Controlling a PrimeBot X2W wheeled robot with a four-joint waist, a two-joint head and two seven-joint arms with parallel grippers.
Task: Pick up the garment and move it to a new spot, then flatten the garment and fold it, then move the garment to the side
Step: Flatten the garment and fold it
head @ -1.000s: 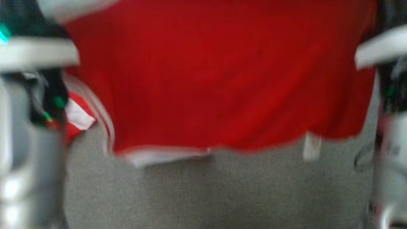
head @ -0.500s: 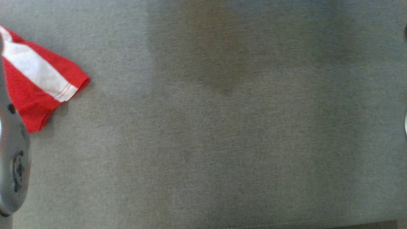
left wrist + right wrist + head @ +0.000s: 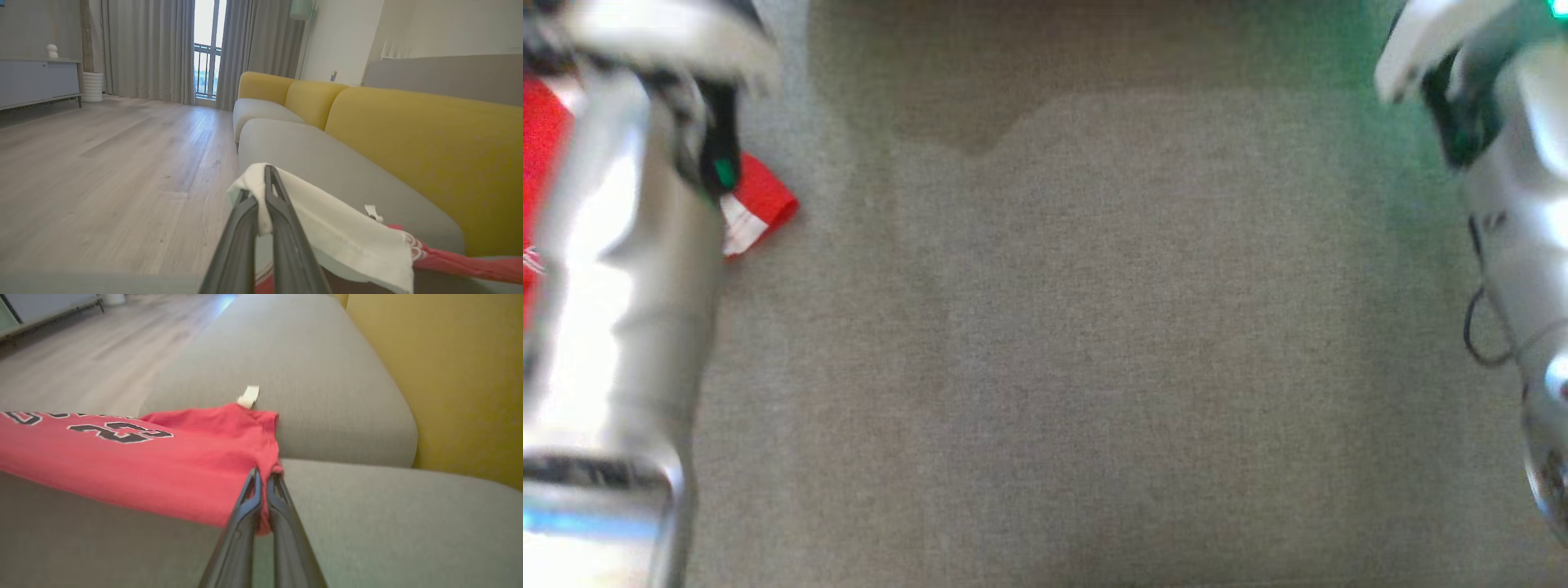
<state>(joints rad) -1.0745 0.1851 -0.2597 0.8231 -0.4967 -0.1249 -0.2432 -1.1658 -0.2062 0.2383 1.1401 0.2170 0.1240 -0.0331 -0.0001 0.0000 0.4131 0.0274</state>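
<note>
Grey sofa seat cushion (image 3: 1094, 367) bears an end of a separate red-and-white garment (image 3: 770, 198).

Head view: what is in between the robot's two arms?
In the head view, bare grey cushion, plus a red-and-white garment corner poking out beside the left arm.

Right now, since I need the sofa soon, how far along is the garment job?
Done: the pickup. The left gripper is shut on a white edge of the garment, and the right gripper on a red corner. In hand: the move, with the cloth stretched between them over the grey sofa seat. Left: setting it down, flattening, folding, moving it aside.
</note>
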